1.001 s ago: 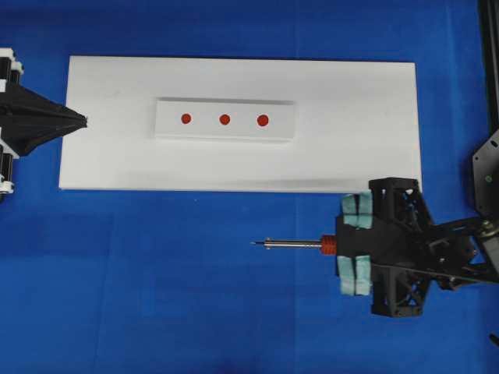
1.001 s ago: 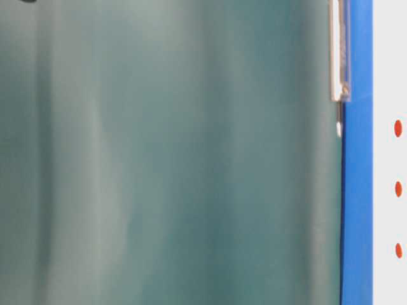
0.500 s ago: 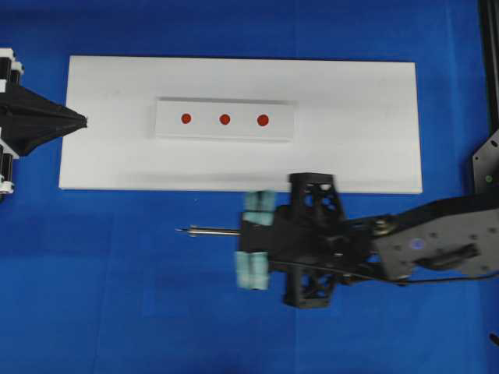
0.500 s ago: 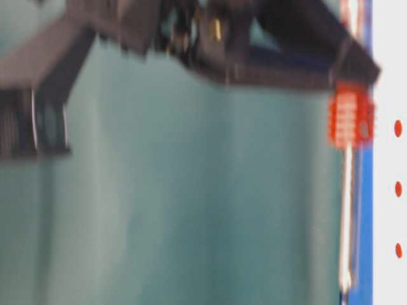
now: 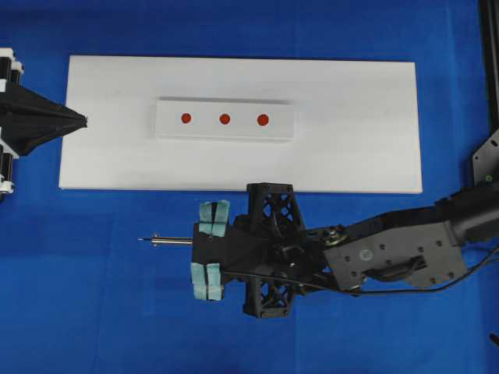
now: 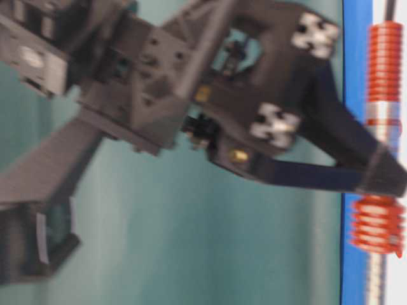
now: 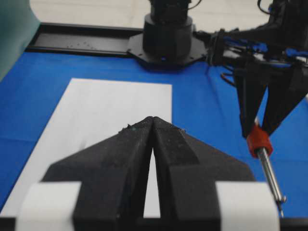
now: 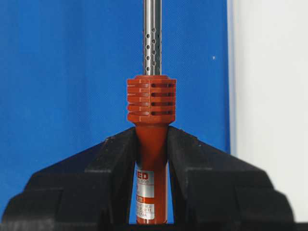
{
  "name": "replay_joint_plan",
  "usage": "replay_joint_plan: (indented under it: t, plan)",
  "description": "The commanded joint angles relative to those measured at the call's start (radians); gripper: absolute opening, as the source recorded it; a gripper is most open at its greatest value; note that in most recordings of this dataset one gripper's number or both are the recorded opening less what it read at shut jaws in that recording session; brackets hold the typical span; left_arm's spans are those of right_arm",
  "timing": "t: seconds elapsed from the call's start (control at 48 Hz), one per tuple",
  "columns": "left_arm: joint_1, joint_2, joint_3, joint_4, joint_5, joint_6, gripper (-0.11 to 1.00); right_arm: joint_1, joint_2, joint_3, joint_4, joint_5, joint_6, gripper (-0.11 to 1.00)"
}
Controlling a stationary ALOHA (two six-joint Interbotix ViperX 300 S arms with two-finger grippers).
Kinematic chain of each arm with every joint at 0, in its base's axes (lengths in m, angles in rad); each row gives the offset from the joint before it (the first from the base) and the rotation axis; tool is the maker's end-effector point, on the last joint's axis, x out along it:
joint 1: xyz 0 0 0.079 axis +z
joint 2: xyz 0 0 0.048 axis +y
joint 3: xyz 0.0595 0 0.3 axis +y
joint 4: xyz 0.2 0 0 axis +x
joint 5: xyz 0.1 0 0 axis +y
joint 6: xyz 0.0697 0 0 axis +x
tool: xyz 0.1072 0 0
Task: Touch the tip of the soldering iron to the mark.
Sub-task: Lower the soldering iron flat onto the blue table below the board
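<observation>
Change since a second ago: right arm has carried the iron leftward across the blue cloth, from the right side of the overhead view to left of centre; left arm has not moved.
Left gripper (image 5: 84, 121): black, at the far left edge, its pointed fingers pressed together with nothing between them, tips over the left end of the white rectangular board (image 5: 359, 148).
Soldering iron (image 8: 151, 144): slim tool with a red-orange ribbed handle and silver perforated shaft, lying level over the blue tablecloth (image 5: 101, 296), pointing left, just below the board's lower edge.
Tip (image 5: 141, 240): thin pointed metal end, over bare blue cloth, well apart from the marks.
Marks: three red dots (image 5: 224, 119) in a row on a raised white strip (image 5: 168, 125) on the board.
Right gripper (image 8: 151, 159): black, fingers clamped narrowly on the red-orange handle, behind the ribbed collar.
</observation>
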State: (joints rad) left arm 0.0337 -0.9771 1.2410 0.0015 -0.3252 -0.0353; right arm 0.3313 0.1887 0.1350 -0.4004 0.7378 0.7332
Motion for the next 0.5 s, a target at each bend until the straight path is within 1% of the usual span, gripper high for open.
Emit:
replay_joint_plan:
  t: [0.0,0.229,0.48]
  plan:
    - [0.000,0.003,-0.009,0.002,-0.005,0.002,0.02,-0.002,0.000,-0.012,0.005,-0.031,0.002,0.06]
    - [0.000,0.003,-0.009,0.002,-0.005,0.002,0.02,-0.005,0.046,0.023,0.011,-0.138,0.002,0.06]
    - [0.000,0.003,-0.009,0.002,-0.003,0.002,0.02,-0.011,0.121,0.077,0.018,-0.307,0.009,0.06]
